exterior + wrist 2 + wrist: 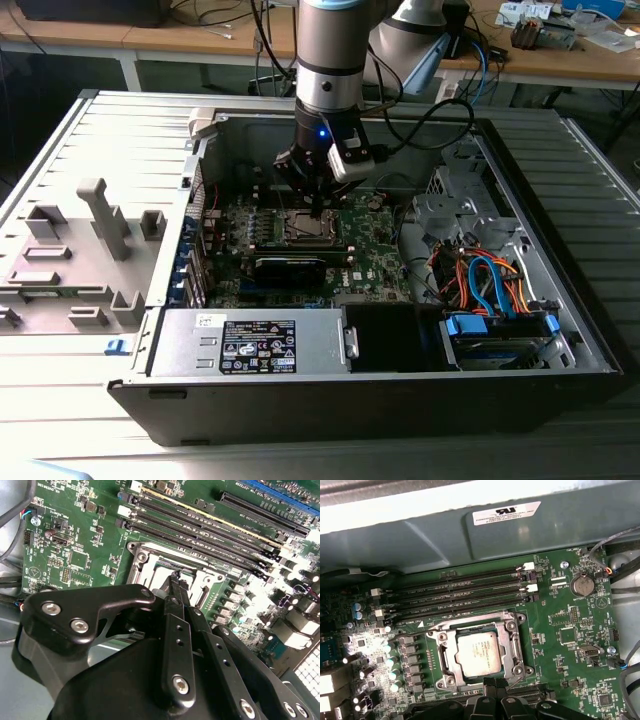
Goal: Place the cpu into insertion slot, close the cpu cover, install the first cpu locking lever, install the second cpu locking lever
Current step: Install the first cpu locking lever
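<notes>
The cpu (pixel 479 652) lies flat in the insertion slot (pixel 308 228) on the green board, its pale silvery face up. The cpu cover (pixel 514 639), a silver frame, lies down around it. I cannot tell how the locking levers sit along the socket's sides. My gripper (pixel 490 681) hangs just above one edge of the socket, shut, with nothing between its black fingers. In the second wrist view the gripper (pixel 176 576) points its joined tips at the socket's silver rim (pixel 150 555). In the exterior view the gripper (pixel 318 212) stands upright over the socket.
Long black memory slots (pixel 465 600) run beside the socket. A black card (pixel 290 266) lies just in front of it. The grey power supply (pixel 250 345), orange and blue cables (pixel 490 280) and the case walls (pixel 560 240) ring the board. A grey fixture (pixel 90 240) stands outside the case.
</notes>
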`<state>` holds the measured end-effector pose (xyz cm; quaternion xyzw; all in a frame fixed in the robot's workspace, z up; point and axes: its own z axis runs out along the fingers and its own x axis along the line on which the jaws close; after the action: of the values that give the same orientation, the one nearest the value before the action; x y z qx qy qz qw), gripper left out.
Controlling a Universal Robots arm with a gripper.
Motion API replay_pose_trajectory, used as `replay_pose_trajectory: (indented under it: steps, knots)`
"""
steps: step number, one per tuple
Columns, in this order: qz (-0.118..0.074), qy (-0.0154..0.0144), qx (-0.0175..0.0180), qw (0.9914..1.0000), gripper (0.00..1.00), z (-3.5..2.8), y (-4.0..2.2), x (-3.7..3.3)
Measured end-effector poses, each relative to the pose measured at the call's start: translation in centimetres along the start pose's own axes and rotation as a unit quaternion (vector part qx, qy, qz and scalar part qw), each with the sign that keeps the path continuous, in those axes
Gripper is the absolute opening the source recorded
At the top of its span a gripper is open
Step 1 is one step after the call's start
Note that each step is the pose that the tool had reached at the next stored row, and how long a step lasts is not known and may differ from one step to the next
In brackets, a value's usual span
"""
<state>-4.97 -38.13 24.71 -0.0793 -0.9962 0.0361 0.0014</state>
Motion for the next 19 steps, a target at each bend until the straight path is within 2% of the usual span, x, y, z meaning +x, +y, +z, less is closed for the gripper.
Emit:
replay_pose_trajectory:
  steps: [19]
  knots:
    - [-0.014,-0.0010,0.0000,0.99990,0.11,0.00,0.00,0.00]
